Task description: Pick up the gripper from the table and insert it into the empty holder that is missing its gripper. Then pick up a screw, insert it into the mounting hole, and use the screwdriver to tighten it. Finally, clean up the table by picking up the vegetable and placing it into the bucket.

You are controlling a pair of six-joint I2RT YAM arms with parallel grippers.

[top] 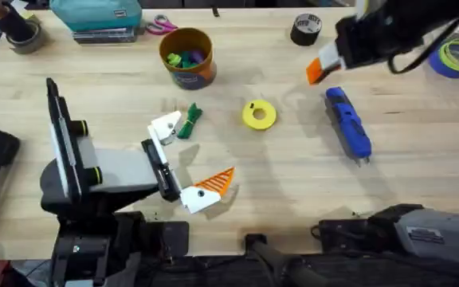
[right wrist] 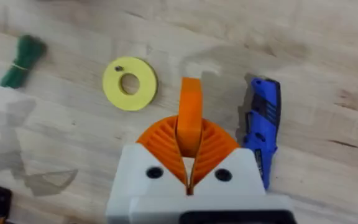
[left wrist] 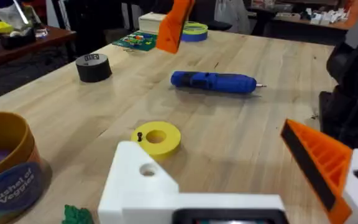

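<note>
The gripper (right wrist: 191, 115), orange and wedge-shaped, is pinched between the right gripper's (right wrist: 189, 163) closed ribbed pads (right wrist: 216, 146) and held raised above the table (top: 293, 175), just beside the screwdriver (top: 347, 124). The left gripper (top: 186, 163) lies spread wide; its bare white holder (top: 166, 127) sits near the vegetable (top: 190, 121). The bucket (top: 187, 57) contains multicoloured toys (top: 185, 57).
</note>
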